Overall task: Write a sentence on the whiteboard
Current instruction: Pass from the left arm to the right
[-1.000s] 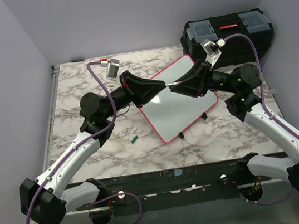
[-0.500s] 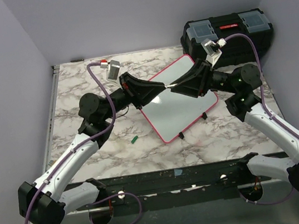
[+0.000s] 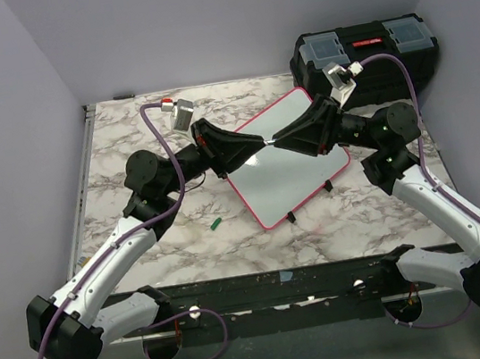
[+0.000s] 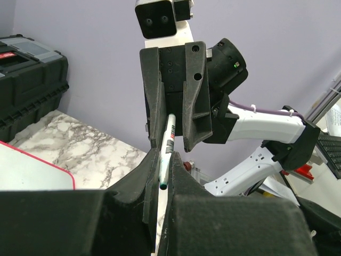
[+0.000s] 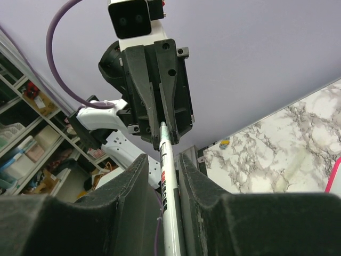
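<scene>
Over the right half of the white-and-grey marbled tabletop (image 3: 116,135) we see the flat, glossy white whiteboard with a thin pink-red frame (image 3: 299,180). It lies face up and turned cornerwise, with one rounded corner pointing toward the far right corner of the tabletop. Small black clips (image 3: 293,217) sit on the whiteboard's edge that faces the near right. Above the far part of the board the two arms meet nose to nose. The left gripper (image 3: 257,145) reaches in from the left edge's side and the right gripper (image 3: 284,139) from the right edge's side, their fingertips almost touching. Between them runs a slim white marker with a dark green end (image 4: 166,149), held up in the air and off the board. From the right wrist we see its printed barrel passing between the right fingers (image 5: 136,176), which are partly open around it. From the left wrist we see the green end lying in the narrow slit between the left fingers (image 4: 133,186). Those jaws are drawn together and pinch that end. A chunky black plastic toolbox with clear-lidded compartments and a red strip (image 3: 365,48) stands at the far right corner of the tabletop, close to the board. A tiny green piece (image 3: 215,224) lies on the marble toward the near edge, just beside the board's left-hand corner.
</scene>
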